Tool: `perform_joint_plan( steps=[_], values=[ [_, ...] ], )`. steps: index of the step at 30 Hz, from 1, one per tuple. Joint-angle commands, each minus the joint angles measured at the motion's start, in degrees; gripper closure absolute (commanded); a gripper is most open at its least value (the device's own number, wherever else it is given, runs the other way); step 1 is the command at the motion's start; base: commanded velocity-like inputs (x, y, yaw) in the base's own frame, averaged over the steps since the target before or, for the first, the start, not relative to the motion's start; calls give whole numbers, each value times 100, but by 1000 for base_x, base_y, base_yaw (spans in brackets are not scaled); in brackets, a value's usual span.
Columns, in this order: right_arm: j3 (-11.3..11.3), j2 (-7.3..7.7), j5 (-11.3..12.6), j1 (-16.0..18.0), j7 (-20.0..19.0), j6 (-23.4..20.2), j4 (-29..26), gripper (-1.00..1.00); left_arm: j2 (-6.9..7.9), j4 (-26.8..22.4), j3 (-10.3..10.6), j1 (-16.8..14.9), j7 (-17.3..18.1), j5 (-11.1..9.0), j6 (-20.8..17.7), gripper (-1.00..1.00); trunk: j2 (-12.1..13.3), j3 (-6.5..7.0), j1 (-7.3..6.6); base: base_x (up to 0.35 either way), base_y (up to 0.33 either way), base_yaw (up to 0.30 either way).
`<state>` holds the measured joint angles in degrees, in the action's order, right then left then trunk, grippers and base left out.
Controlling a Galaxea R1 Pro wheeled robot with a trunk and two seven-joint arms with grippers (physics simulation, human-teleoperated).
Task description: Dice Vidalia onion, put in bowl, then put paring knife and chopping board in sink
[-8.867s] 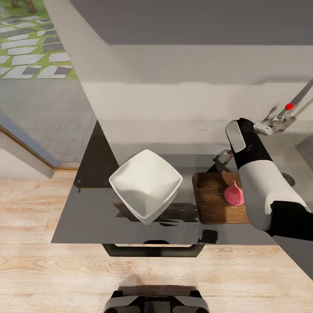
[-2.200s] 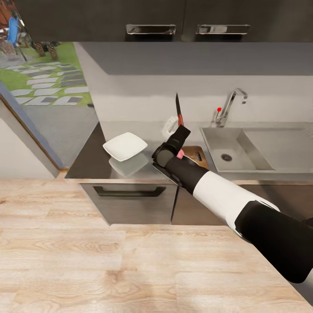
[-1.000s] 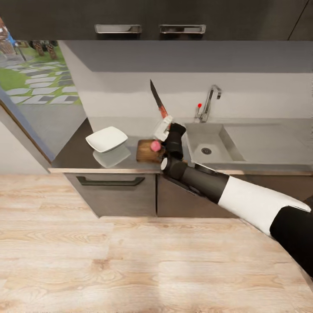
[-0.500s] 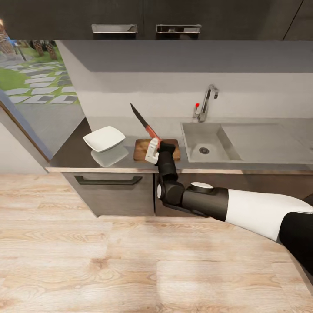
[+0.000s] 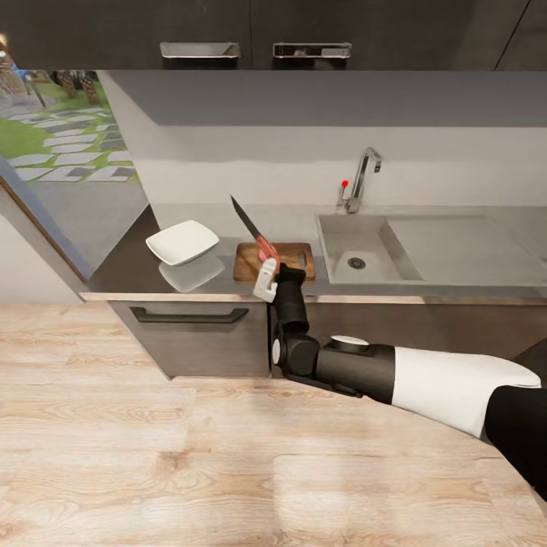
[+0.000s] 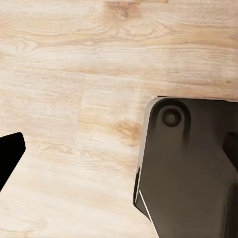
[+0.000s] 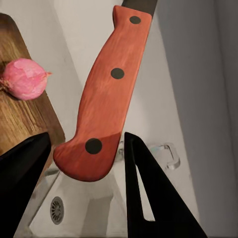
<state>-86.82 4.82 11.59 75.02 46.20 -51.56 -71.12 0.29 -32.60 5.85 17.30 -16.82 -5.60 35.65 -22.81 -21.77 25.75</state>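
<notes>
Vidalia onion [image 7: 24,79]: pink, lying on chopping board [image 5: 296,257], seen in right wrist view; in head view hidden behind gripper/knife. Board on countertop [image 5: 137,262], just left of sink [image 5: 365,247], wood, dark grain. Paring knife [image 5: 254,228] w/ red-brown riveted handle [image 7: 106,94], dark blade angled up and to the left, above board's left part. Handle sits between the two dark fingers [image 7: 144,193] of right gripper [image 5: 267,277]; clamped on the handle's butt end, blade raised off the board. Right arm reaching from lower right, forearm white, wrist black, bent upward at counter edge. White square bowl [image 5: 182,241] on countertop left of board, apart from it, reflection below on dark surface. Faucet [image 5: 361,178] w/ red knob behind sink. Drawer w/ dark handle [image 5: 188,315] under counter. Left gripper [image 6: 119,148]: fingertips at frame edges over wood floor [image 6: 74,74] and robot's dark base [image 6: 193,168]; spread apart, nothing between.
</notes>
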Motion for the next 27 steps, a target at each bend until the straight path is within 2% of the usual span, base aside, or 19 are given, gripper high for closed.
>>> perform_joint_plan(
  steps=[1, 6, 9, 12, 20, 27],
  values=[
    [-20, 3, 54, -17, 74, -21, -8, 100, 6, -10, 39, 2, -23, -58, 12, -100, -11, -9, 4, 0, 0, 0],
    [-12, 51, 36, -65, 159, -21, -8, 100, 6, -10, 39, 2, -23, -61, 12, -100, -11, -9, 4, 0, 0, 0],
    [-11, 61, 37, -98, 540, -14, -4, 100, 6, -10, 39, 2, -23, -63, 12, -100, -11, -9, 4, 0, 0, 0],
    [-11, 62, 38, -167, 738, -13, 0, 100, 6, -10, 39, 2, -23, -64, 12, -100, -11, -9, 4, 0, 0, 0],
    [-11, 63, 36, -228, 811, -12, 30, 100, 6, -10, 39, 2, -23, -62, 12, -100, -11, -9, 4, 0, 0, 0],
    [-11, 67, 141, -316, 820, -13, 74, 100, 6, -10, 39, 2, -23, -63, 12, -100, -11, -9, 4, 60, -56, 0]
  ],
)
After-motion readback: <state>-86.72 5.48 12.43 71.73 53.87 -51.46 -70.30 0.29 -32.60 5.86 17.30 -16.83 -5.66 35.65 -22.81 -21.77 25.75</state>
